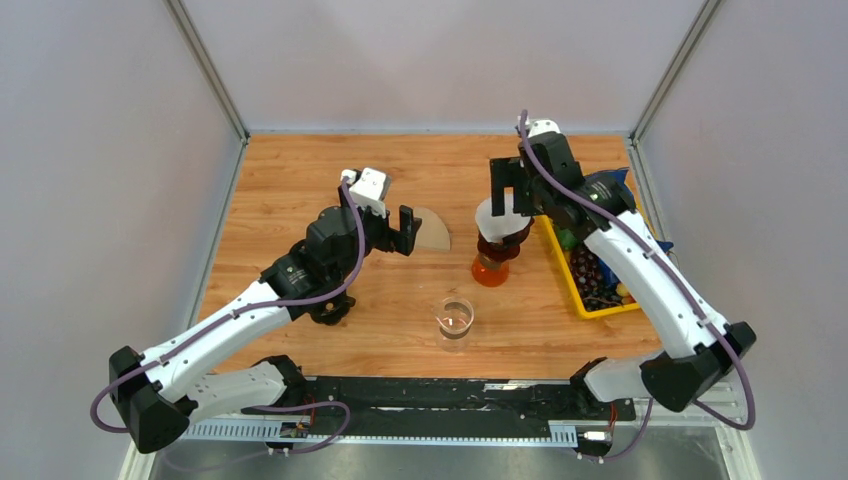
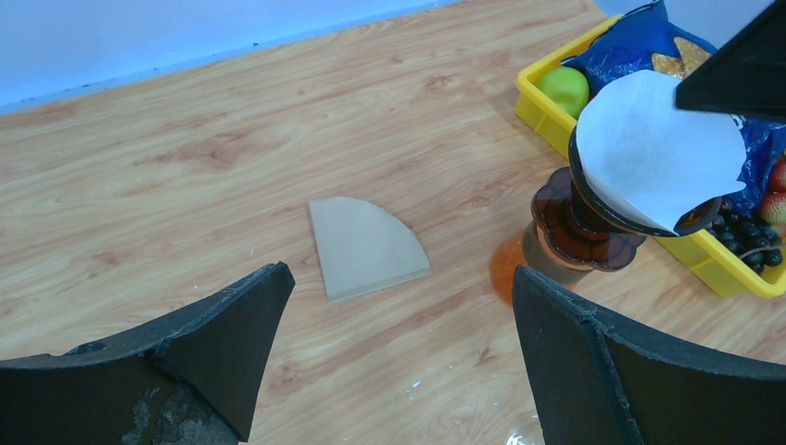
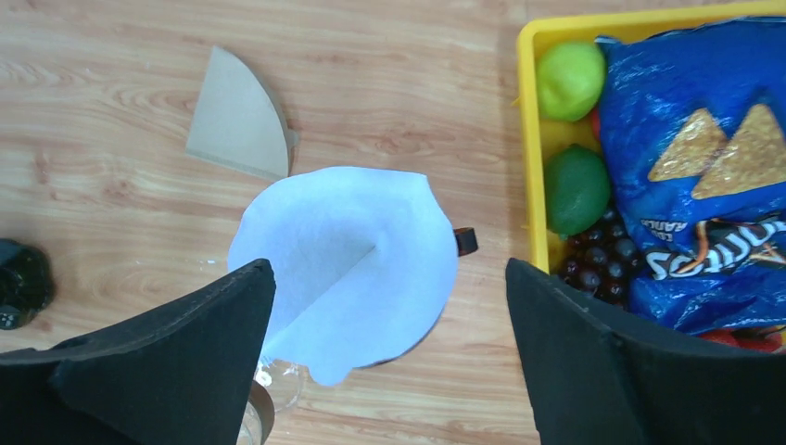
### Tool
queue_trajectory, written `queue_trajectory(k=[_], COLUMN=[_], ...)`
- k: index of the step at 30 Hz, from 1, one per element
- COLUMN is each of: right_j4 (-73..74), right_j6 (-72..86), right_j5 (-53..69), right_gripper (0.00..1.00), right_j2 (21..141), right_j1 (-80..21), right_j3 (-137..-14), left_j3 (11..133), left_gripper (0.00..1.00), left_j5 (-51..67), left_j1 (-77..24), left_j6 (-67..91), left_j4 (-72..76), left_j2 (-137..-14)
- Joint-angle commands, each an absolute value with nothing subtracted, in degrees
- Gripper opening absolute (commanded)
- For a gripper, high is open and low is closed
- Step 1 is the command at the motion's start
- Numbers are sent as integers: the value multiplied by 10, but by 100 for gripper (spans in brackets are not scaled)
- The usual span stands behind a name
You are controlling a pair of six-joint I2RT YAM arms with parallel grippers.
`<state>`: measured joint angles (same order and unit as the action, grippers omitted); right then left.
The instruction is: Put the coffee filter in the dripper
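Two filters: white filter (image 3: 343, 269) sits open in dripper (image 2: 582, 230), brown filter (image 2: 366, 246) flat on tabletop (image 1: 300, 180); left gripper (image 2: 399, 272) and right gripper (image 1: 508, 195) wide, empty; placement looks done, retreat next.

Top view down from behind, wrist views close, all share white filter (image 3: 343, 269)

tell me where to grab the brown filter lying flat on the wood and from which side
Take the brown filter at its curved rim, coming straight down from above with the left gripper, whose jaws stand open near it. It lies flat on the table, so a sideways approach finds no edge to pinch; the thin rim would probably lift more easily than the pointed corner.
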<state>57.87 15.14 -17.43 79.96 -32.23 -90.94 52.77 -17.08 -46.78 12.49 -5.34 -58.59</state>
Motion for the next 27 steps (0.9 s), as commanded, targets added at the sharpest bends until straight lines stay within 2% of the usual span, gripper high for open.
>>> queue_trajectory(k=[1, 8, 27], right_j4=[522, 490, 526], right_j6=[156, 172, 197], right_j5=[-210, -250, -202], right_gripper=[100, 100, 100], right_j2=[727, 682, 668], right_j1=[-325, -317, -263], right_j3=[-886, -819, -729], left_j3=[529, 534, 545], left_gripper=[100, 100, 100], left_j5=[-175, -172, -176], left_j1=[-467, -467, -466], left_j6=[123, 126, 127], left_j4=[-42, -47, -54], left_j2=[-574, -580, -599])
